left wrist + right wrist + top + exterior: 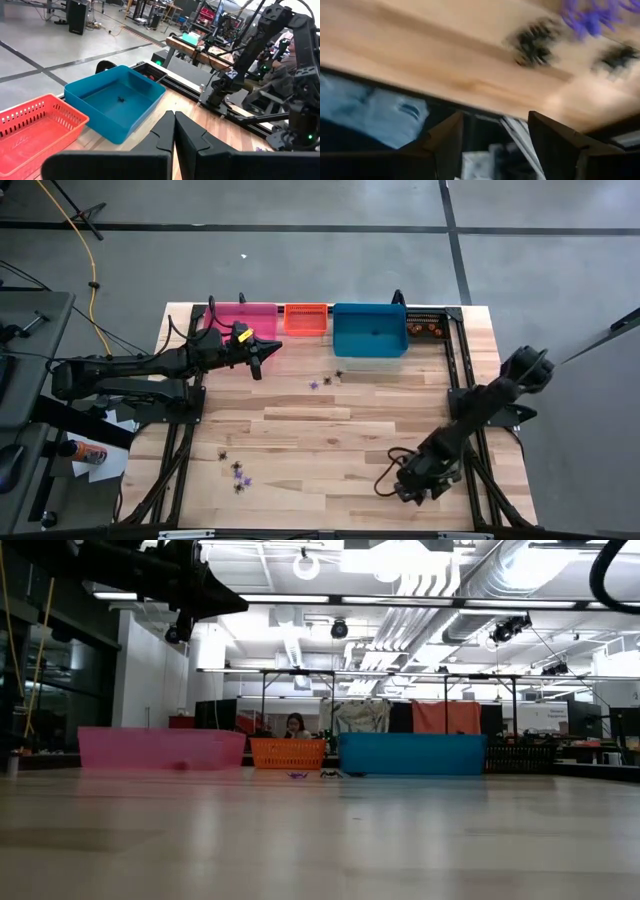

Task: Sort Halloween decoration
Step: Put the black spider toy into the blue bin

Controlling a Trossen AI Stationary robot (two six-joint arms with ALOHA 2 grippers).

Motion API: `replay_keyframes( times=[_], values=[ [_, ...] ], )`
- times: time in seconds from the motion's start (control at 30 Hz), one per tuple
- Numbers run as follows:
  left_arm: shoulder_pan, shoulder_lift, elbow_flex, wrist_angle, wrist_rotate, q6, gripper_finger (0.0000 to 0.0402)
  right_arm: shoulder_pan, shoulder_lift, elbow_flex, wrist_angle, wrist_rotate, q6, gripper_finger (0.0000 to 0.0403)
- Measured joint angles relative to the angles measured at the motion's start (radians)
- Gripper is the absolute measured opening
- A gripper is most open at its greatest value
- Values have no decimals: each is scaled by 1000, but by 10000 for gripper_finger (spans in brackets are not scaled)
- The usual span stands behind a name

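**Trinkets scattered in two clusters, both grippers empty**

Along the far edge of the tabletop (pixel 330 430), a row of bins: pink bin (pixel 240 317) toward the far left corner, then orange basket (pixel 306 318), then blue bin (pixel 369 330), then a black bin (pixel 425 326) near the far right corner. Inside the blue bin, one small dark trinket (pixel 120 99) on the floor of it, seen from the left wrist.

On the bare wood just in front of the blue bin, a small cluster of Halloween decoration (pixel 326 380): purple and dark pieces close together. Near the near edge, toward the left, a second cluster (pixel 236 472) of black and purple pieces, well apart from the first.

Left gripper (pixel 256 358) raised above the table just in front of the pink bin, fingers (pixel 190 137) pressed together, holding nothing visible. Right gripper (pixel 412 488) low by the near right corner, fingers (pixel 555 142) spread wide apart with nothing between them; blurred black and purple trinkets (pixel 592 20) on the wood beyond them in the right wrist view.

Beyond the table in the low view, a person (pixel 296 725) seated behind the orange basket.
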Motion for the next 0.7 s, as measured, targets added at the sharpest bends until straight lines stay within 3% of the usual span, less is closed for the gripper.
replay_keyframes(
  times=[0.47, 0.7],
  values=[
    [0, 0, 0, 0, 0, 0, 1, -7, 68, -1, -54, 90, 103, 169],
    [0, 0, 0, 0, 0, 0, 1, 1, 75, -3, -73, 64, 95, 148]
  ],
)
